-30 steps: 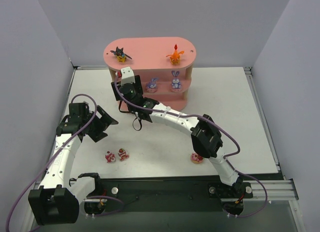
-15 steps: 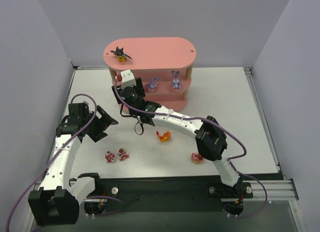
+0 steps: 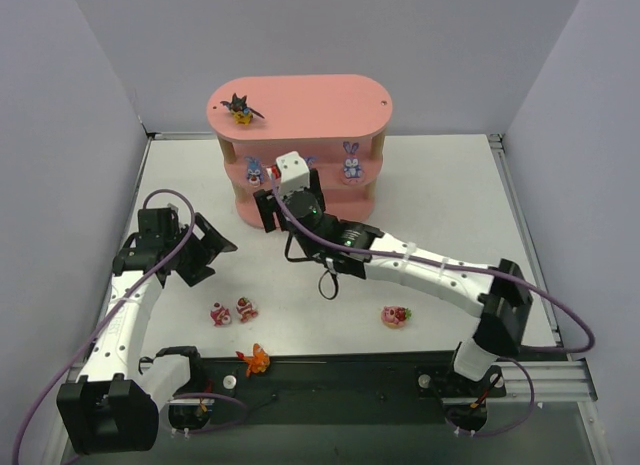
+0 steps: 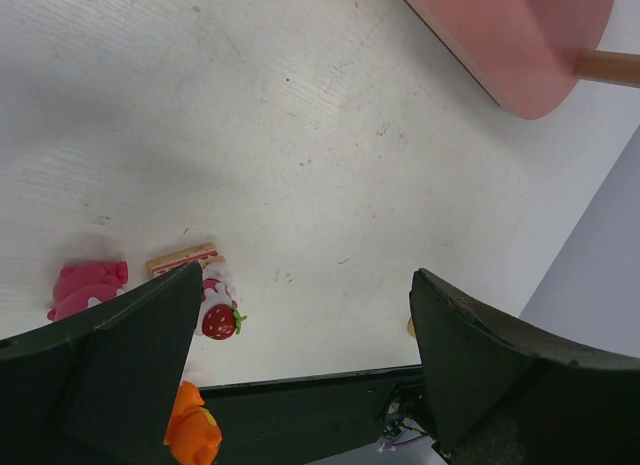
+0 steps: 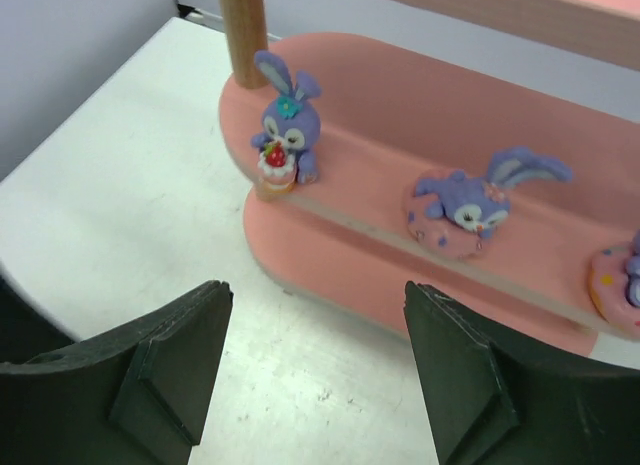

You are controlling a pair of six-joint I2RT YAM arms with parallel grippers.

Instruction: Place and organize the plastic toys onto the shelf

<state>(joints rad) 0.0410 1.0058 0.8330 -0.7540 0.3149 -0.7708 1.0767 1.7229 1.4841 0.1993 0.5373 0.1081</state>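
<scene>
The pink shelf (image 3: 310, 110) carries the black bat toy (image 3: 240, 108) on its top board and three purple bunnies (image 5: 283, 125) on the middle board. The orange toy (image 3: 255, 359) lies at the near edge of the table (image 3: 440, 185). Three red-and-white toys (image 3: 246, 308) lie on the table. The right jaws are open and empty, near the bunnies. The left jaws are open too, above the table.

Pink three-tier shelf (image 3: 310, 103): black bat (image 3: 240, 108) on top, three purple bunnies (image 5: 283, 130) mid-tier — orange figurine (image 3: 254, 360), apparently toppled, and three red-and-white toys (image 3: 246, 308) lie off it.
</scene>
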